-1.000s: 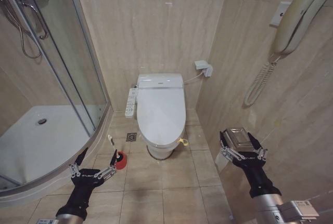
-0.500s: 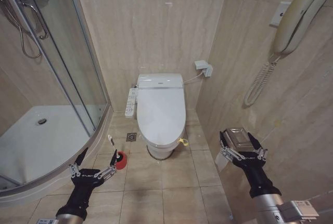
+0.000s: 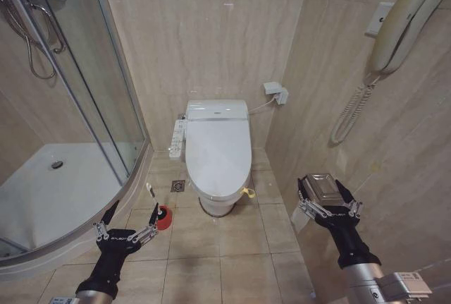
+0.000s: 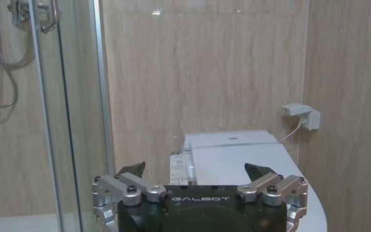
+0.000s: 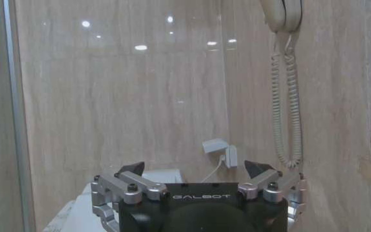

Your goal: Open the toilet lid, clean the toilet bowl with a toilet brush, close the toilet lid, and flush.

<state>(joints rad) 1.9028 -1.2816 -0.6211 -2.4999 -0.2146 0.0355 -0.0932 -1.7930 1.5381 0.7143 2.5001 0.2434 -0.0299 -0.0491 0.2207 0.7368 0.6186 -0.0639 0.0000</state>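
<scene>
One toilet stood against the back wall of the tiled floor, and its toilet lid (image 3: 218, 150) was down, glossy and white, with a small yellow tag (image 3: 247, 192) at its front edge. The toilet bowl (image 3: 215, 204) showed beneath it as a white base, and one button panel (image 3: 177, 139) ran along the side nearer the shower. One toilet brush (image 3: 156, 206) stood on the floor in its round red holder (image 3: 164, 217), between the toilet and the curved shower edge — its thin white handle leaned toward the shower.

Two grippers were raised low at the near edge of the floor, both pointing forward at the toilet. The left gripper (image 3: 125, 223) hovered just beside the red holder, not touching it, its fingers spread wide with nothing between them. The right gripper (image 3: 327, 196) was held near the right wall, well apart from the toilet, fingers likewise spread and holding nothing — a metal paper holder (image 3: 321, 185) sat on the wall just behind it. One wall phone (image 3: 398, 25) with a coiled cord hung higher on that wall.
</scene>
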